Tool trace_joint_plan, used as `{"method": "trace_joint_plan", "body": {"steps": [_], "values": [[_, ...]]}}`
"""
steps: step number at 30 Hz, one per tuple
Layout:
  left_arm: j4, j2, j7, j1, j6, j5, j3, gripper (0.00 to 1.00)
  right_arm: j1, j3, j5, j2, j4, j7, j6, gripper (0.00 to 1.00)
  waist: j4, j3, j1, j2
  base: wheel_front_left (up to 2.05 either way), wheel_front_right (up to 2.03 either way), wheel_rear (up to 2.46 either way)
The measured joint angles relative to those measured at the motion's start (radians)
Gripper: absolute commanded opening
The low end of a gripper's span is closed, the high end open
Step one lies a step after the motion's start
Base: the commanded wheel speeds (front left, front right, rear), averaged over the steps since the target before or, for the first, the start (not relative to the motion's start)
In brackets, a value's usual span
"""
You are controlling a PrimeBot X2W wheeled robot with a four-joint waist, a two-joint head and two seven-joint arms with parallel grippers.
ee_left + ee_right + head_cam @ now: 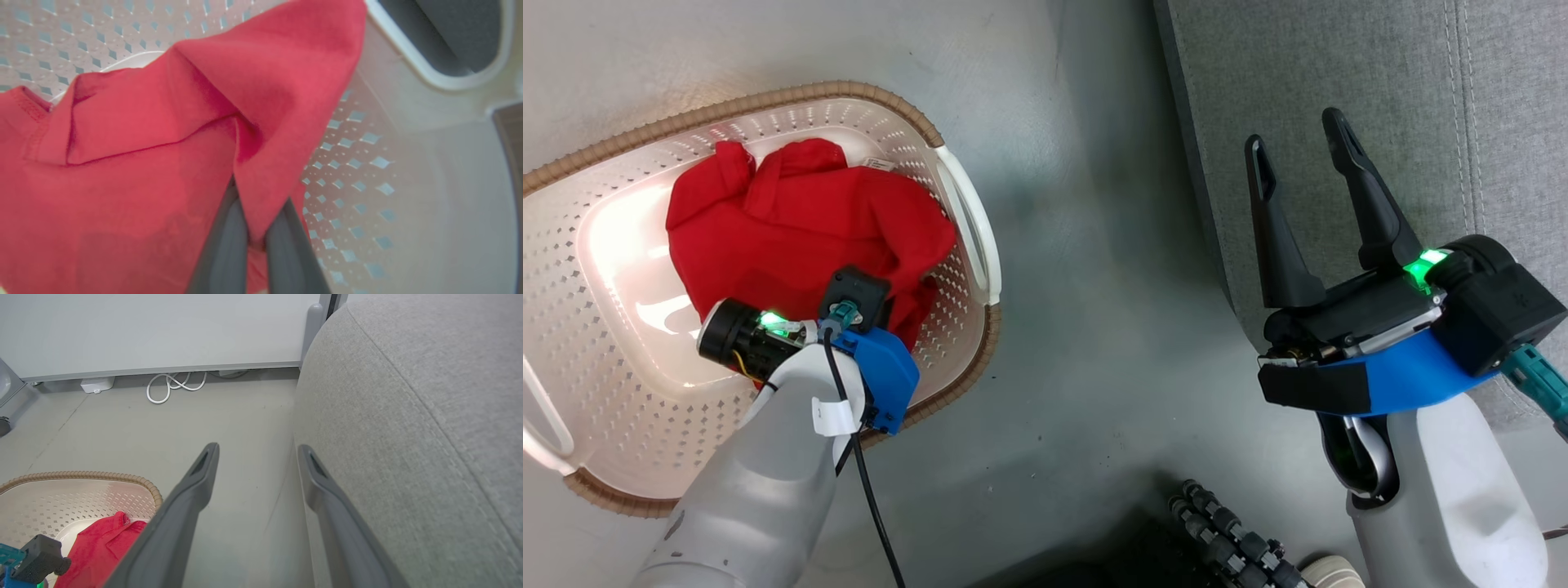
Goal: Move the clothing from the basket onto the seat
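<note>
Fingers [222, 245] of left gripper [260, 196] clamped on the clothing [800, 220] in the basket [792, 91] (right gripper [1294, 129] spread apart, beside the seat [1339, 49])

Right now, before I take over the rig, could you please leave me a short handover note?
Left gripper: shut on a fold of the clothing, down inside the basket.
Right gripper: open and empty, over the sofa edge.
Done: the grasp is made. No clothing lies on the visible part of the sofa.
Left: lift the clothing out, carry it to the sofa, release, then check the basket for more.
</note>
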Motion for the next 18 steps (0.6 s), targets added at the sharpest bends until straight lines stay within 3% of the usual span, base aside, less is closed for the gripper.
{"method": "trace_joint_plan", "body": {"steps": [18], "values": [[0.005,-0.007,-0.003,-0.015,-0.009,-0.030,-0.001,0.00,-0.005,0.003,-0.002,0.000,0.017,-0.002,0.000,1.00,0.023,-0.025,0.0000,0.0000,0.00,0.00,0.00]]}}
